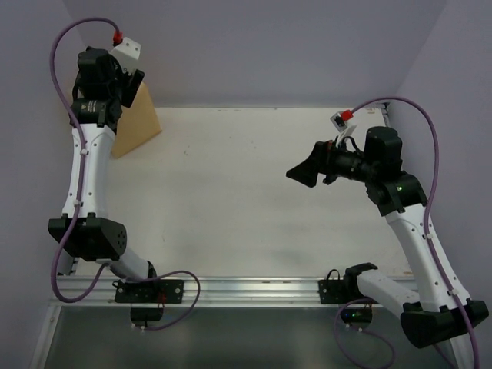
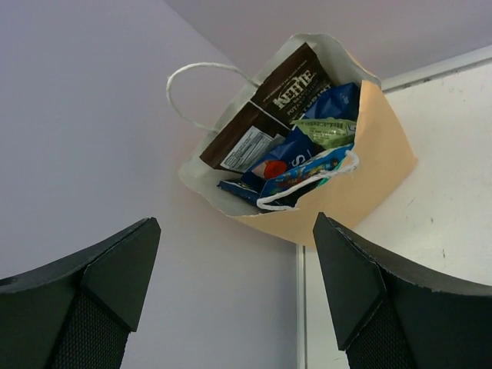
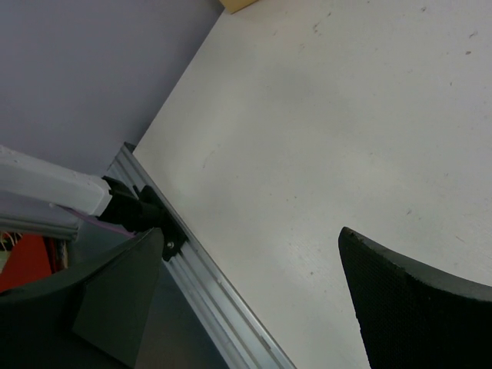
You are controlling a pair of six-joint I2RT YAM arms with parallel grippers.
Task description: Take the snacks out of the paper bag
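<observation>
The tan paper bag [image 1: 140, 123] stands open in the table's far left corner against the wall. In the left wrist view the paper bag [image 2: 377, 165] is full of snacks: a brown chip bag [image 2: 286, 91], a dark-blue bag [image 2: 338, 100], a small green wrapper [image 2: 327, 131] and a blue-white packet [image 2: 307, 165]. A white string handle [image 2: 188, 81] arches over its mouth. My left gripper [image 2: 234, 223] is open and empty, above the bag and apart from it; it also shows in the top view [image 1: 127, 86]. My right gripper [image 1: 304, 173] is open and empty, raised over the right half of the table, and shows in the right wrist view [image 3: 252, 234].
The purple walls close in on the left, back and right. An aluminium rail [image 1: 246, 288] runs along the near edge and shows in the right wrist view [image 3: 207, 288]. A corner of the bag [image 3: 240, 4] peeks in at the top of that view.
</observation>
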